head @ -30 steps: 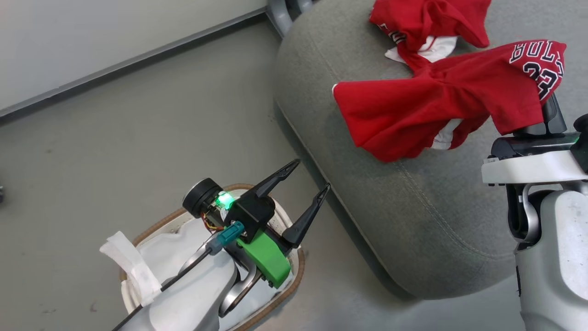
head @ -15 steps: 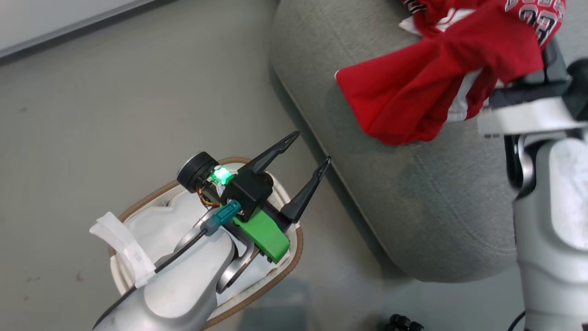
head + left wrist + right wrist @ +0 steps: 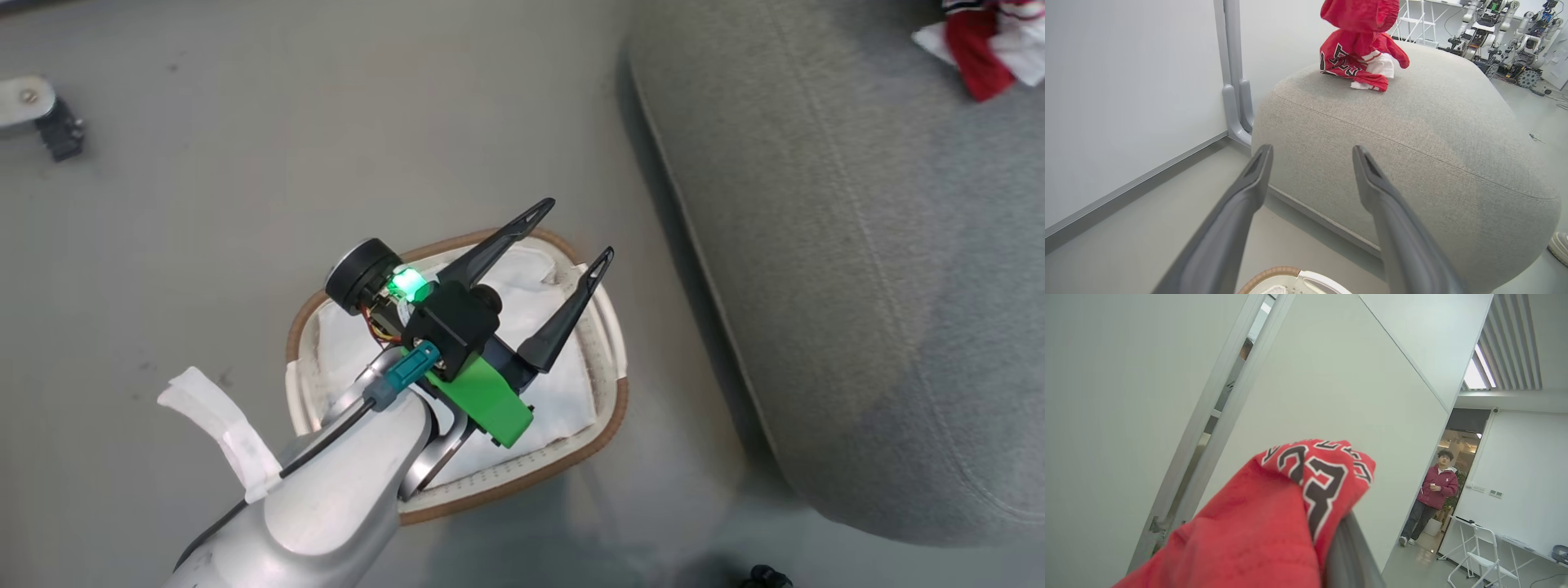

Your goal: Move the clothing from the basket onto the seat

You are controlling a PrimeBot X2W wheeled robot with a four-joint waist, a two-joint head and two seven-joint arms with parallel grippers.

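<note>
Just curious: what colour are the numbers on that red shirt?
Black with a white outline on the shirt; clearest in the right wrist view.

Flat white wall panels (image 3: 1126, 81) are joined by a tall grey metal post (image 3: 1232, 61). A grey skirting strip (image 3: 1147, 175) runs along their base above the smooth grey floor (image 3: 204, 204). Past the panels' far edge, a person in a red jacket (image 3: 1437, 490) stands in an open doorway, near a white folding chair (image 3: 1478, 555) and under bright ceiling slats (image 3: 1506, 339).

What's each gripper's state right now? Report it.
Left gripper: open, empty.
Right gripper: shut on the red number-23 basketball jersey.
</note>
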